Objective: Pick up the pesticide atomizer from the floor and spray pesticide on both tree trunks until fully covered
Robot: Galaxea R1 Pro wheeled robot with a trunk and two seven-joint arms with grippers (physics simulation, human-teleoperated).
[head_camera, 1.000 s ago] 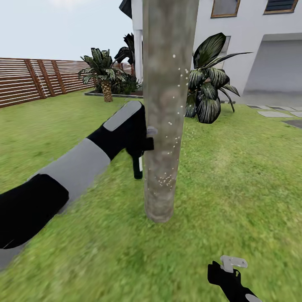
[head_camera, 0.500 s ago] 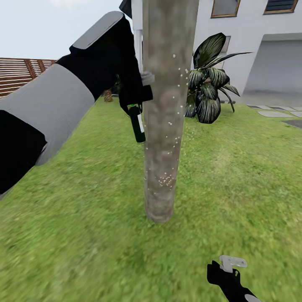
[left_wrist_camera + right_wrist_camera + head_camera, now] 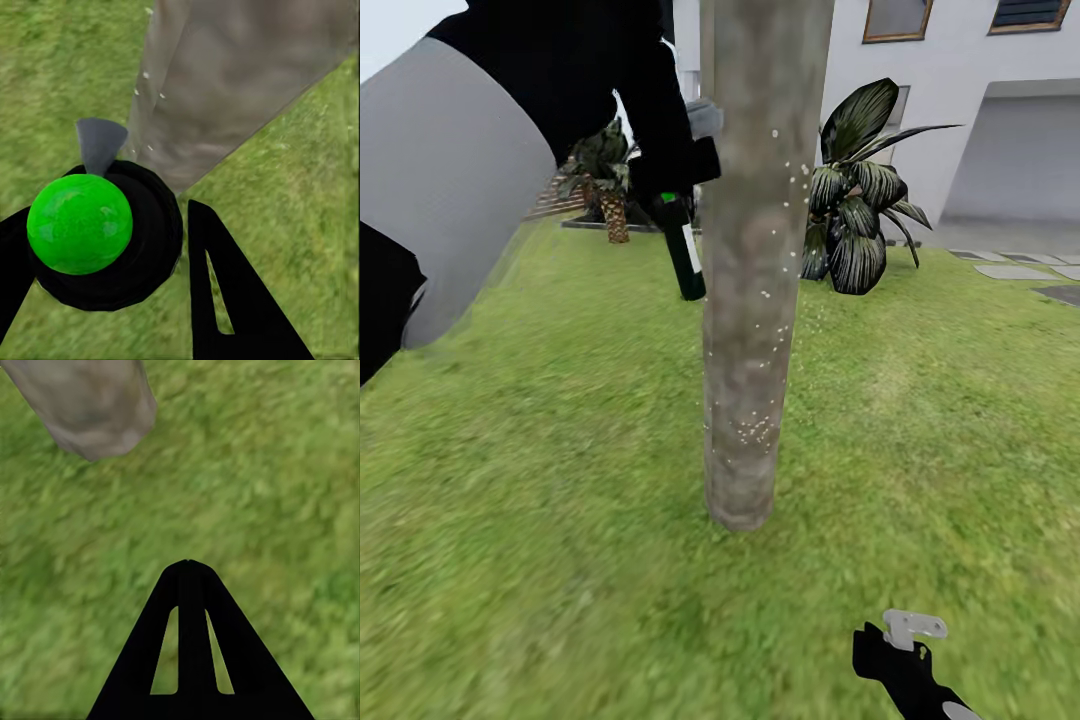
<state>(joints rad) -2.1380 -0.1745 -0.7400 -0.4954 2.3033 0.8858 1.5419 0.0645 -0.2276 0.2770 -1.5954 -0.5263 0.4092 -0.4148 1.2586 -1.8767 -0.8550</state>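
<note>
One left hand [image 3: 685, 180] has lifted the pesticide atomizer [image 3: 686, 255] higher beside the tree trunk [image 3: 750, 300].

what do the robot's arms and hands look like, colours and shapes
The left arm is bulky, with matte black segments alternating with a light grey sleeve-like panel. The left hand has flat black pointed fingers with a slot cut-out. The right hand is black with a pale grey bracket-shaped tip.
</note>
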